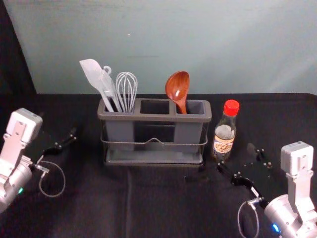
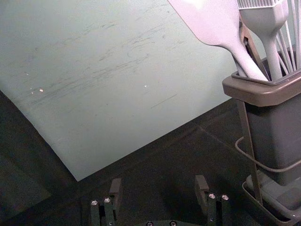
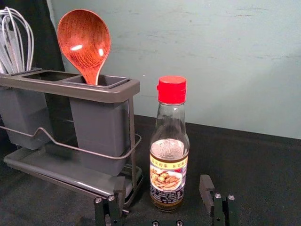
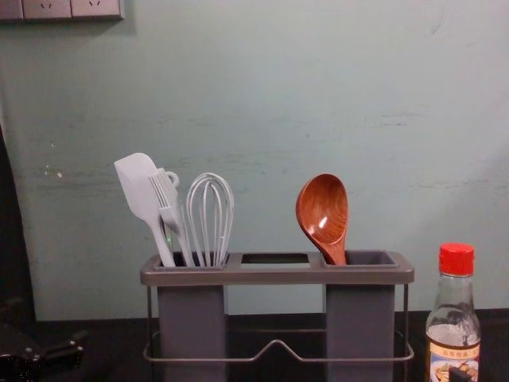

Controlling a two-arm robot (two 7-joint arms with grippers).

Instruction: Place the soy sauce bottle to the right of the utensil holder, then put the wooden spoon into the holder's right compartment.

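Nearest the head camera, at the lower right, the right pincer is seen low over the black-covered table, in front and to the right of the soy sauce bottle. Its fingers are spread wide, and in the right wrist view the bottle is framed in the space between them, a little beyond the tips. At the lower left of the head view, the left pincer is held well apart from the utensil holder, on its left side; its fingers are also set wide apart.

The bottle is stood upright on the table, just beside the holder's right end, with a gap left between the two. It is topped by a red cap, and a picture of food is printed on its label. The wooden spoon is already placed in the holder's right compartment, handle down, its bowl raised above the rim and tilted slightly.

The left compartment is shared by a spatula, a pastry brush and a whisk. The compartments are carried in a frame crossed by a wire rail, over a tray. The background is formed by a pale green wall, on which a socket panel is mounted.
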